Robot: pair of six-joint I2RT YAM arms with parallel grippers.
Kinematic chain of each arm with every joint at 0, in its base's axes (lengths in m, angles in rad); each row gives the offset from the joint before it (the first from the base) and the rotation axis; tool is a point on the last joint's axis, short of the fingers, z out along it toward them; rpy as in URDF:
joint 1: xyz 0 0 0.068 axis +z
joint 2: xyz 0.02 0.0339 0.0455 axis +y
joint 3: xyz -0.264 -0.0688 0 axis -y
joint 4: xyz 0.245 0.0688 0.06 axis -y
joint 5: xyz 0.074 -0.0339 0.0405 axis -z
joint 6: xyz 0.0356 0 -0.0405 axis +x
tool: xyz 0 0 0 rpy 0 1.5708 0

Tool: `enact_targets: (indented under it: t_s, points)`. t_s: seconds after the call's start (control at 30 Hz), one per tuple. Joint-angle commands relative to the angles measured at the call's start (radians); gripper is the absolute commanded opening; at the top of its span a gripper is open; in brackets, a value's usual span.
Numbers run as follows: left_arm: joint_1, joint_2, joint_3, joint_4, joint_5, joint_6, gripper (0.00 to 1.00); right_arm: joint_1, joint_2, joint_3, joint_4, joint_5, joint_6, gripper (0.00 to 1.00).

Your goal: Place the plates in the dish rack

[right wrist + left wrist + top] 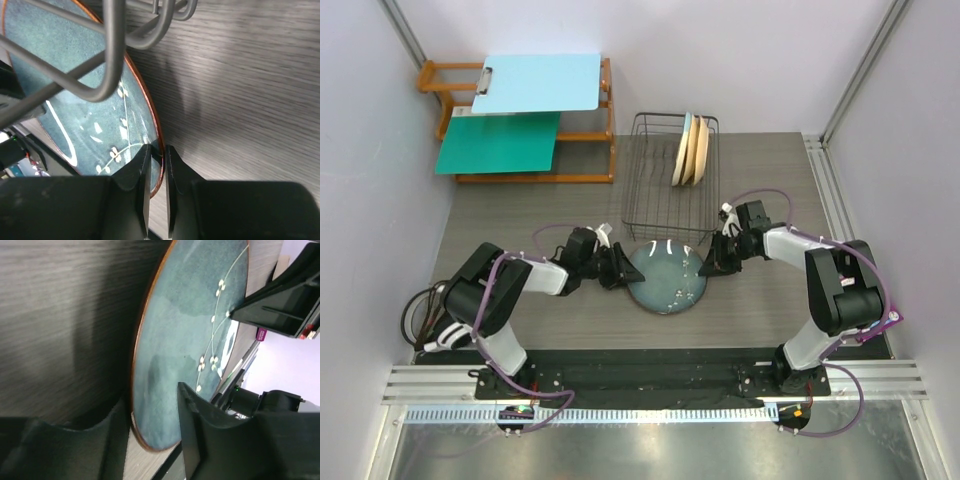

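Observation:
The dark teal-grey plate lies face up just in front of the black wire dish rack, its far rim at the rack's front wall. My right gripper is shut on the plate's right rim, with the rim pinched between the jaws in the right wrist view. My left gripper is open. Its fingers straddle the plate's left rim with a wide gap. Two tan-orange plates and the cream plate stand upright in the rack's far right corner.
An orange wooden rack at the back left holds a light-blue clipboard and a green one. Rack wires hang close over the plate near my right gripper. Walls close in on both sides.

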Motion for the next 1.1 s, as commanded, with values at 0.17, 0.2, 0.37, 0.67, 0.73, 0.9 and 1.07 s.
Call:
enact_targets:
  t_s: [0.17, 0.2, 0.37, 0.67, 0.73, 0.9, 1.07]
  points:
    - [-0.020, 0.060, -0.013, -0.025, -0.009, 0.031, 0.08, 0.032, 0.006, -0.164, -0.074, -0.049, 0.047, 0.22]
    - [-0.020, 0.060, -0.017, -0.038, -0.009, 0.036, 0.03, 0.031, -0.004, -0.171, -0.057, -0.063, 0.046, 0.33]
    - [-0.035, 0.072, -0.056, -0.031, -0.009, 0.051, 0.00, 0.031, 0.085, -0.189, -0.006, -0.259, 0.038, 0.53]
    - [-0.089, 0.181, -0.016, 0.027, 0.123, 0.022, 0.00, -0.003, 0.194, -0.255, 0.147, -0.457, 0.063, 0.52]
    - [-0.089, 0.189, -0.020, 0.037, 0.123, 0.014, 0.00, -0.011, 0.167, -0.275, 0.180, -0.471, 0.083, 0.50]
    - [-0.090, 0.190, -0.013, 0.032, 0.125, 0.016, 0.00, -0.040, 0.134, -0.277, 0.184, -0.451, 0.092, 0.22]
    - [-0.098, 0.169, -0.007, -0.005, 0.143, 0.039, 0.00, -0.121, 0.050, -0.286, 0.200, -0.347, 0.129, 0.36]
